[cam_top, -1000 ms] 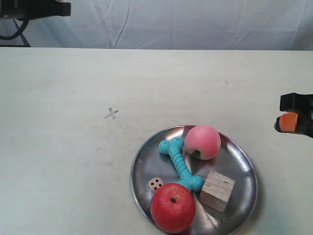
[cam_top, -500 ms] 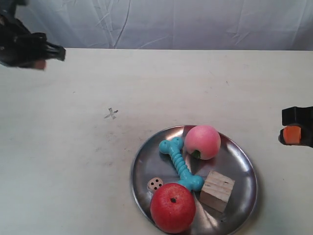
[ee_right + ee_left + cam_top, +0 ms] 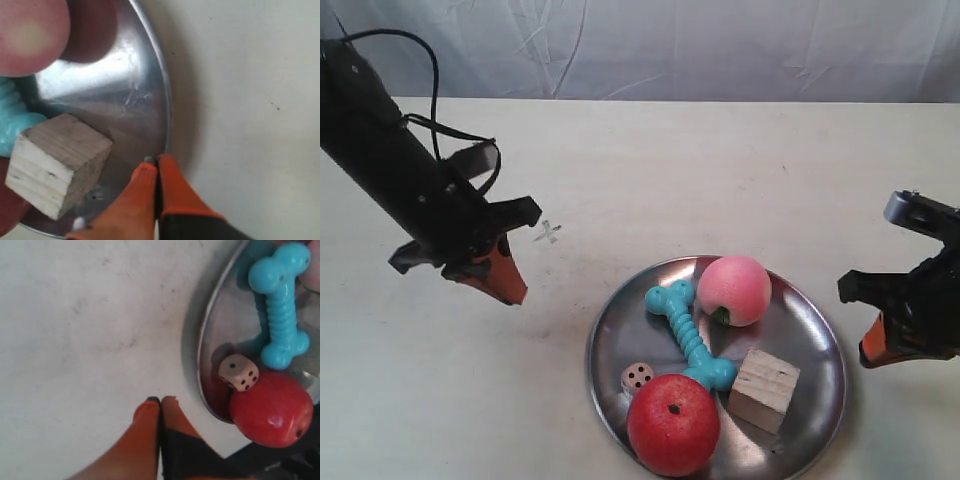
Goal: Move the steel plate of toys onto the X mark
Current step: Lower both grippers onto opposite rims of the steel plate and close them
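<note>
The steel plate [image 3: 804, 322] lies near the front of the table and holds the red apple [image 3: 672, 424], pink peach [image 3: 735, 290], turquoise bone [image 3: 688, 335], wooden cube [image 3: 764, 389] and spotted die [image 3: 638, 376]. The faint X mark [image 3: 548, 232] is up-left of the plate on bare table. My left gripper [image 3: 512, 295] is shut and empty, hovering left of the plate and just below the X. Its wrist view shows its tips [image 3: 161, 401] beside the plate's rim [image 3: 201, 365], near the die [image 3: 238, 372] and apple [image 3: 272, 410]. My right gripper [image 3: 870, 358] is shut, its tips [image 3: 156, 161] over the plate's rim [image 3: 167, 120], near the cube [image 3: 57, 167].
A wrinkled white cloth [image 3: 720, 45] hangs behind the table's far edge. A black cable [image 3: 432, 70] loops off the left arm. Cream tabletop [image 3: 720, 170] stretches between the X mark and the plate.
The left arm swung in from the far corner and down low over the table beside the X. The right gripper dropped and tilted toward the plate's near rim. Plate and toys stayed put.
</note>
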`<state>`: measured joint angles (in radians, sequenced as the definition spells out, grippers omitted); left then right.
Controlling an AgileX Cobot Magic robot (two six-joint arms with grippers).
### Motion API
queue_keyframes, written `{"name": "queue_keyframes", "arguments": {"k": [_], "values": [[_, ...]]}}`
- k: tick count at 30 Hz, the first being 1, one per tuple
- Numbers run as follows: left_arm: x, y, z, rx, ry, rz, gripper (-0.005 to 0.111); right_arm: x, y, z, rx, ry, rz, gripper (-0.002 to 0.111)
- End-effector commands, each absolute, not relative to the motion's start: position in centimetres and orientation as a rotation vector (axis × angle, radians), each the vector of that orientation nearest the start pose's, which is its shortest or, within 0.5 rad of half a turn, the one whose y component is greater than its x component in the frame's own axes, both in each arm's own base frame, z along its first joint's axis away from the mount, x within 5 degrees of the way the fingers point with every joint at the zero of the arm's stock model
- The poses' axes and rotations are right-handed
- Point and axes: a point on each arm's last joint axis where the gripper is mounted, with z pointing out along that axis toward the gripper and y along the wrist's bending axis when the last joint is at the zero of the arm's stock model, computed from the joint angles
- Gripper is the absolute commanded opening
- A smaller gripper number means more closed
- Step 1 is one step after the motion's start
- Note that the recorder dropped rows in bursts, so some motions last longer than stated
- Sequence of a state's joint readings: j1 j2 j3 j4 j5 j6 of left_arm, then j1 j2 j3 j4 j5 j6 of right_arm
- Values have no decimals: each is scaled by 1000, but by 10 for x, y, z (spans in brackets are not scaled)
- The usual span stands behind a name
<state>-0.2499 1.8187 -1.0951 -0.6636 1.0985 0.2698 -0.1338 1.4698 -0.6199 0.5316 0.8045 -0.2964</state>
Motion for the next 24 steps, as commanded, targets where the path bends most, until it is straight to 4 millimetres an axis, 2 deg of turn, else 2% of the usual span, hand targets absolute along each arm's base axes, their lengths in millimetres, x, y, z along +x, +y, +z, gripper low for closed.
{"name": "queue_keyframes", "arguments": {"k": [1,5,8,12,15,21,24], "values": [[292,-135,169,267,3107,-1078,0,220,2,157,315,2998,549,-1],[295,-133,161,237,3066,-1008,1,222,-1,155,284,2992,491,2],[295,-131,156,266,3029,-966,10,225,-3,154,300,2964,473,21],[295,-134,156,201,3006,-1032,27,227,-2,153,320,2958,479,49],[296,-139,152,188,3006,-1035,37,228,-2,153,340,2945,488,49],[286,-167,130,189,3078,-1112,38,230,-3,153,343,2926,470,47],[283,-175,122,225,3091,-1072,38,230,-3,153,342,2928,471,47]]}}
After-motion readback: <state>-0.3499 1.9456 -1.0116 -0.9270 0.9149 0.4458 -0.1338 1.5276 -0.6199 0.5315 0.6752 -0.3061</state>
